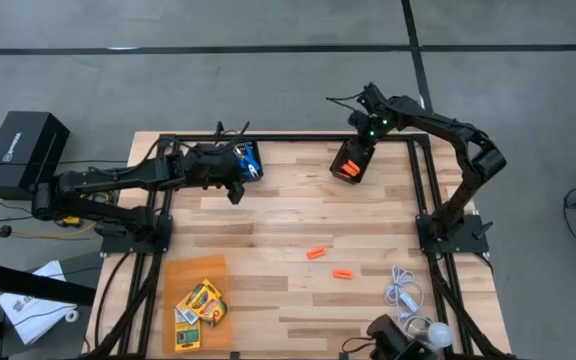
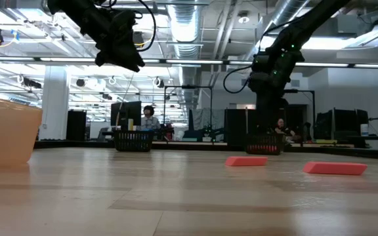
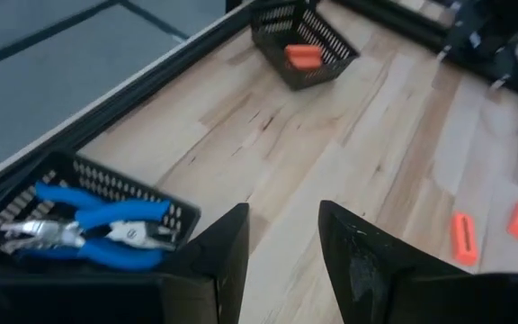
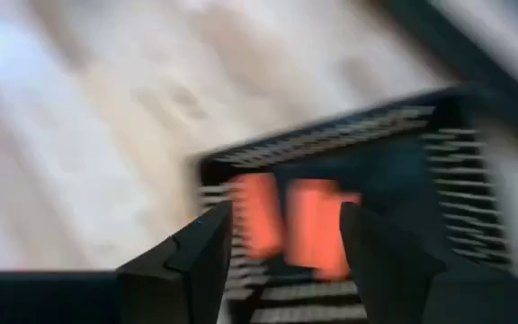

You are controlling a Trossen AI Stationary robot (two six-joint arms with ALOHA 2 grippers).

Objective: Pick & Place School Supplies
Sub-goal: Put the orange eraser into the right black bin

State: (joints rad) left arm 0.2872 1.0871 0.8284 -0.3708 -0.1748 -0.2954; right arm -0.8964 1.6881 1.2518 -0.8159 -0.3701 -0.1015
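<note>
While open, right claw (image 4: pixel 281 238) above orange pcs (image 4: pixel 295 220)

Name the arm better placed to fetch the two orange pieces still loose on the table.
Right. The right gripper, open above the mesh bin of orange pieces, is on the side of the loose orange pieces; the left gripper hovers beside the pliers bin.

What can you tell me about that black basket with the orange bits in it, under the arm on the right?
The black mesh bin is a small open-topped basket of dark wire or plastic lattice, standing upright on the wooden table at its far edge, right of centre. Inside lie at least two stubby orange pieces, side by side on its floor. The right gripper hangs just above it with open fingers, touching nothing that I can see. Two more orange pieces lie loose on the table, well apart from the bin.
</note>
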